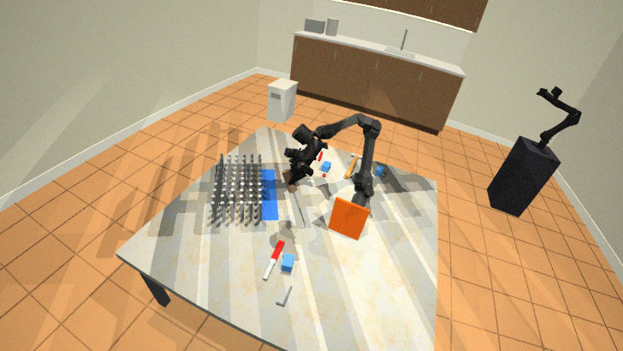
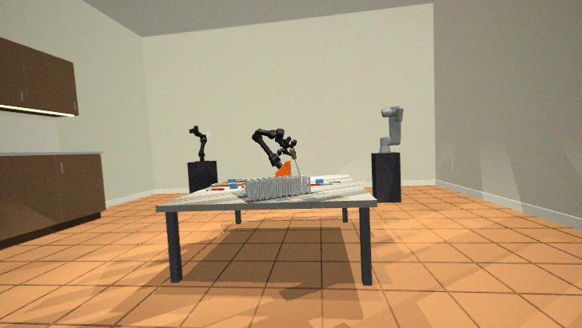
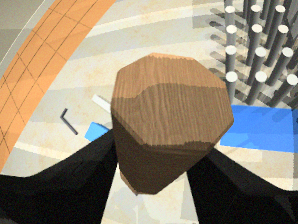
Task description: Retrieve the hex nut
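Top view: the gripper [image 1: 295, 177] clamps a wooden-handled hook tool [image 1: 289, 177] beside the blue taped strip [image 1: 269, 193] and spacers [image 1: 237, 187]. Exterior view: its thin shaft hangs down. Wrist view: fingers pinch the handle. The nut cannot be seen.
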You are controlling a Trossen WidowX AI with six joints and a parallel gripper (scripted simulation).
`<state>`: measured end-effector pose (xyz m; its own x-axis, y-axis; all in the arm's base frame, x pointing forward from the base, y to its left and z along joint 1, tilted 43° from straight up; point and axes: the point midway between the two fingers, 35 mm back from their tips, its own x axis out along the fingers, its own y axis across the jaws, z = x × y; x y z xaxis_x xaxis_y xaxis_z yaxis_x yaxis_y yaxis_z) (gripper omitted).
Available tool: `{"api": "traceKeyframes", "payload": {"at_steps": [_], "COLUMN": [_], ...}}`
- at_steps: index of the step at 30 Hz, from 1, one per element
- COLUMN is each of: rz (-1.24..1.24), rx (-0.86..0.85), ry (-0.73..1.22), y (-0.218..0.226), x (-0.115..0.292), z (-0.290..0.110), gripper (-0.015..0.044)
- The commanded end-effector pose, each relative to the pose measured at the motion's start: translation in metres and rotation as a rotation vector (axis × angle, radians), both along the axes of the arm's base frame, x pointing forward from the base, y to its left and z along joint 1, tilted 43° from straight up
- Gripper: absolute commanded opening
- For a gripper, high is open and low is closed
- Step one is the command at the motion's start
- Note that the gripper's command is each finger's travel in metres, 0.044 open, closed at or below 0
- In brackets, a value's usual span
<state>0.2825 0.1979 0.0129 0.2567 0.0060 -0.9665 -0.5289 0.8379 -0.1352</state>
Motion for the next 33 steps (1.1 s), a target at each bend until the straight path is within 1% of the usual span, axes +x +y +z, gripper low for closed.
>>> {"api": "traceKeyframes", "payload": {"at_steps": [1,33], "rz": [0.124,1.184], "rx": [-0.008,-0.234], "ry": [-0.001,0.070], "y": [0.016,0.090], "x": [-0.003,-0.080], "z": [-0.001,-0.058], "gripper": [0.0000,0.0000]}}
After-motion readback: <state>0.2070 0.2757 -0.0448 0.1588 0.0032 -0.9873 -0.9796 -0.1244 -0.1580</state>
